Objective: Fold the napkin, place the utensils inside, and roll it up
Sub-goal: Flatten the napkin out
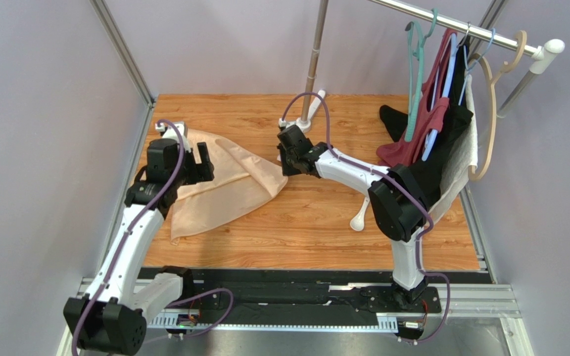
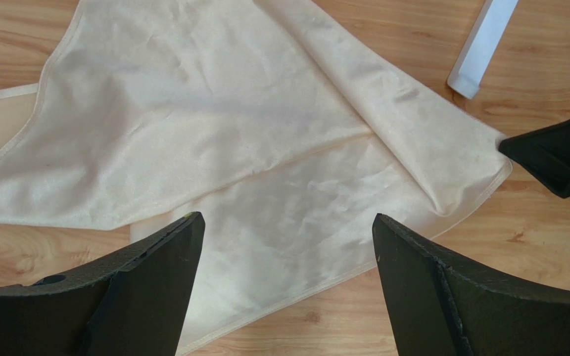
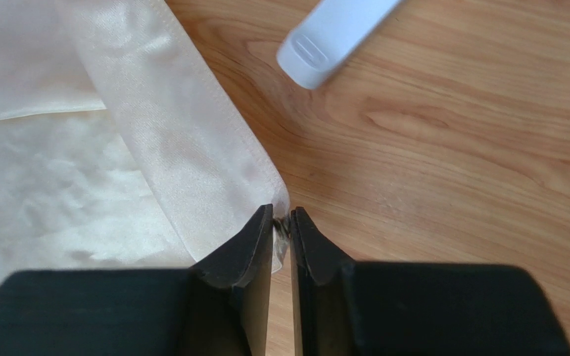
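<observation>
By the napkin's [image 1: 221,178] 3 o'clock corner, the right gripper [image 3: 282,222] is starting to open. The left gripper [image 2: 286,219] hangs wide open, empty, above the napkin. The spoon [image 1: 359,217] lies farther toward 3 o'clock.

Bright even light, soft shadows, sheen on napkin [image 2: 214,126]

White arms [image 1: 121,248], black joints [image 1: 396,204], purple cables [image 1: 307,94].

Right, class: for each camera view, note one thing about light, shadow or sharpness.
Top view: soft even light, sharp throughout, only faint shadows on the table. Left wrist view: the napkin looks washed-out and glossy, and the black fingers lose detail. Right wrist view: the white pole foot is bright and slightly soft.
</observation>
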Tool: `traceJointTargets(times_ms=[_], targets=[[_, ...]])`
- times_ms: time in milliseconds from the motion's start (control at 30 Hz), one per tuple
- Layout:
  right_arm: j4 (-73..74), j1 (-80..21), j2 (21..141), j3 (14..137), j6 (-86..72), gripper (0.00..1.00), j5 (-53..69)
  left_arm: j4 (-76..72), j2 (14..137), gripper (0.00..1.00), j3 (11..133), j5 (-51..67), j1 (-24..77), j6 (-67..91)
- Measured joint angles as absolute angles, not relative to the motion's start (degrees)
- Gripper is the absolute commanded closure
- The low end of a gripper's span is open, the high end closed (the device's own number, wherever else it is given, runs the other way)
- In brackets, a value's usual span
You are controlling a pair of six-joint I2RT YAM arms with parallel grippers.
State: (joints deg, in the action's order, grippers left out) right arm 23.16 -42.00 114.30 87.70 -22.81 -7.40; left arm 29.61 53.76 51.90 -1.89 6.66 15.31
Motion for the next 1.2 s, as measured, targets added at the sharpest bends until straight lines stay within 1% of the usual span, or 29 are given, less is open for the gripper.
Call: traceJointTargets(times_ms=[33, 67, 133, 167, 200, 333, 400, 567, 700, 867, 967, 1200], targets=[[23.5, -41.6, 114.3, 87.0, -22.8, 0.61, -8.0, 29.7, 55.8, 0.04, 52.5, -1.5, 6.7, 15.3], [23.7, -41.5, 114.3, 86.5, -22.7, 0.50, -8.5, 30.0, 57.5, 0.04, 53.1, -1.3, 6.7, 15.1], [23.2, -41.9, 114.0, 85.6, -22.2, 0.43, -8.6, 30.7, 59.5, 0.03, 54.3, -0.7, 6.2, 14.7], [22.4, -42.4, 113.3, 84.3, -21.6, 0.38, -8.4, 31.0, 60.4, 0.03, 55.0, -0.3, 5.6, 14.6], [21.7, -43.0, 112.2, 83.1, -21.3, 0.37, -7.9, 31.1, 61.4, 0.04, 56.1, 0.3, 4.6, 14.5], [16.0, -46.6, 108.1, 79.3, -21.7, 0.37, -1.2, 28.5, 68.6, 0.04, 61.0, 4.7, -4.3, 16.3], [11.5, -48.7, 107.9, 79.3, -22.9, 0.37, 3.3, 26.7, 73.3, 0.04, 62.6, 5.4, -6.9, 17.3], [1.8, -54.1, 112.3, 81.0, -25.7, 0.37, 12.9, 26.3, 89.5, 0.05, 71.2, 7.7, -7.7, 19.1], [-3.0, -56.3, 117.7, 82.3, -27.9, 0.37, 17.9, 25.3, 98.8, 0.05, 76.3, 8.6, -7.6, 20.2], [-5.4, -56.2, 122.2, 82.2, -30.1, 0.37, 21.3, 25.4, 108.7, 0.05, 82.1, 8.5, -7.6, 20.9], [-5.5, -56.2, 122.7, 81.3, -30.4, 0.37, 21.6, 25.6, 114.0, 0.05, 85.5, 8.4, -7.7, 21.1], [-3.3, -56.2, 122.7, 80.3, -30.4, 0.38, 20.9, 26.7, 121.6, 0.05, 93.4, 8.1, -8.2, 21.1]])
